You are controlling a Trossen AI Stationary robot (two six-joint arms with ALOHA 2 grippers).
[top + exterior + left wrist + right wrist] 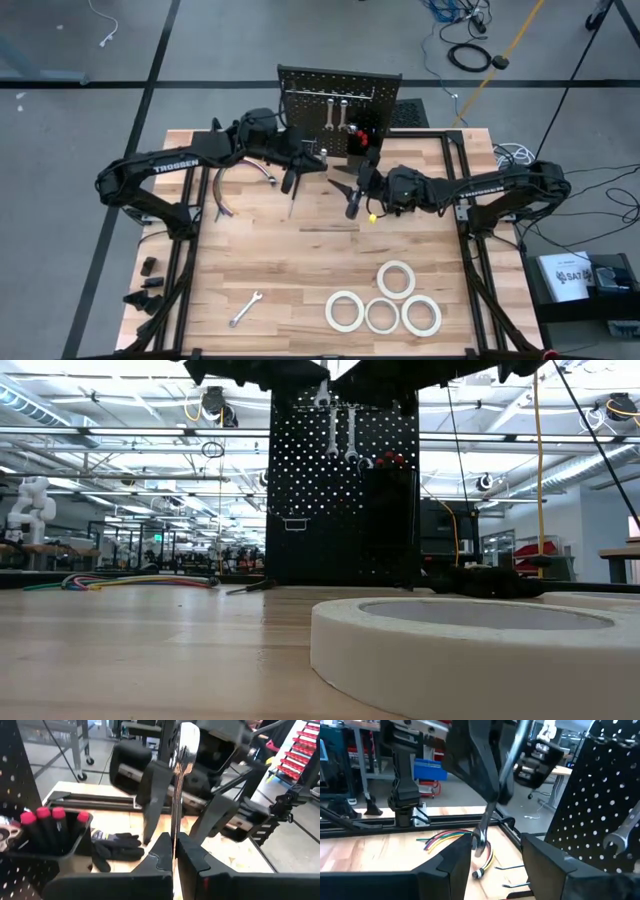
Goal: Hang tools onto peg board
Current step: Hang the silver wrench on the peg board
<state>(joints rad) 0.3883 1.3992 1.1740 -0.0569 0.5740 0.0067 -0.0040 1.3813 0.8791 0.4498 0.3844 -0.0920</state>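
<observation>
A slim silver open-end wrench (178, 790) is pinched upright in the left gripper (175, 851), just before the upright black perforated peg board (338, 95). The right gripper (492, 855), fingers spread and empty, hovers beside it.

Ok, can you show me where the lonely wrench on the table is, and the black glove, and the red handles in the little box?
wrench (245, 309), high view, middle of its silver shaft.
black glove (116, 846), left wrist view, on its palm.
red handles (43, 813), left wrist view, tip of one handle.
</observation>
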